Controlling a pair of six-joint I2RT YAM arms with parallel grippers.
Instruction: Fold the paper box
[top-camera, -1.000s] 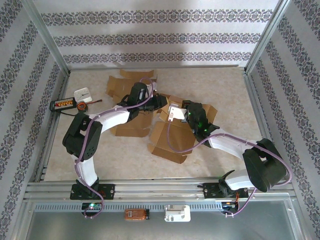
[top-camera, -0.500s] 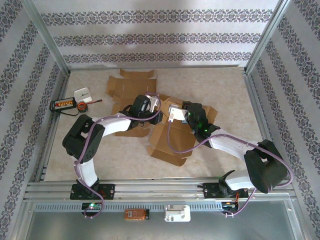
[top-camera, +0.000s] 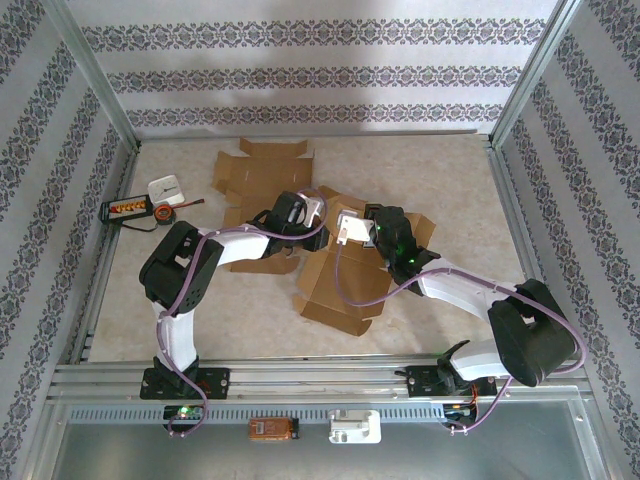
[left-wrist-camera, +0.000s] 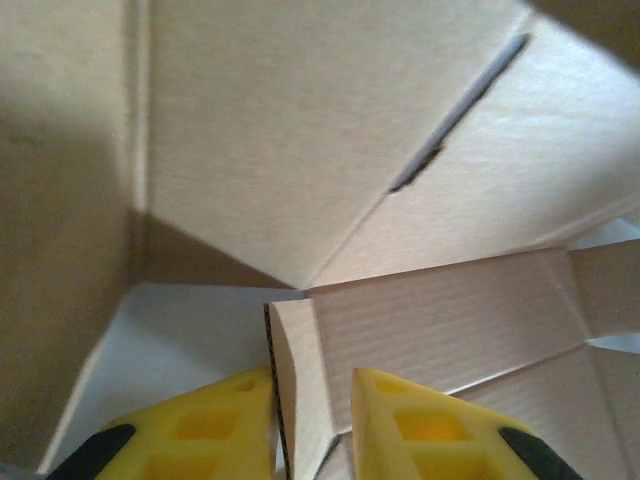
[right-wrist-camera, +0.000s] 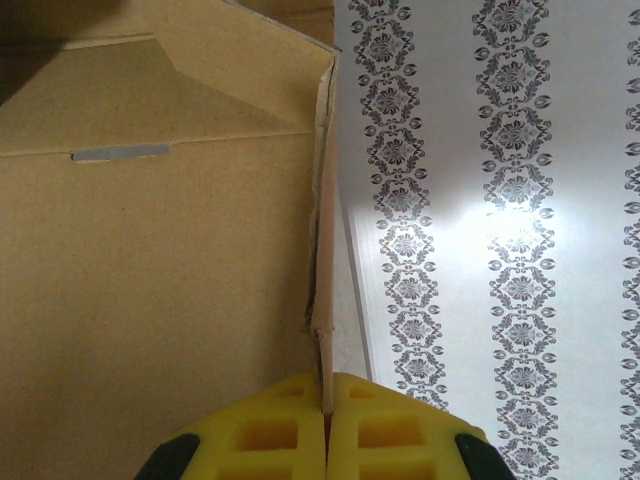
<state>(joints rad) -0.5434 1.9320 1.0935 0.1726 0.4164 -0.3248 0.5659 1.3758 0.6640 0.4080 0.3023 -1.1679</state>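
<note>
Brown cardboard crowds the middle of the bench (top-camera: 450, 180): the half-raised paper box (top-camera: 345, 285) sits just in front of centre, and its rear flaps are beside a flat cardboard sheet (top-camera: 262, 170) lying behind and to the left. Bare surface opens to the right and far right, and again at the front left, while a white pad (top-camera: 166, 188) and a black tray (top-camera: 125, 208) sit by the left rail, well apart from the box. The left arm is folded sharply at its elbow (top-camera: 180, 275), with the forearm running right toward the centre. The left claw (left-wrist-camera: 312, 385) has its fingers apart, straddling the raw edge of an upright flap (left-wrist-camera: 290, 380). The right arm sweeps in low from the front right, and the right claw (right-wrist-camera: 325, 385) is pressed together on the thin top edge of a box wall (right-wrist-camera: 322, 250).
</note>
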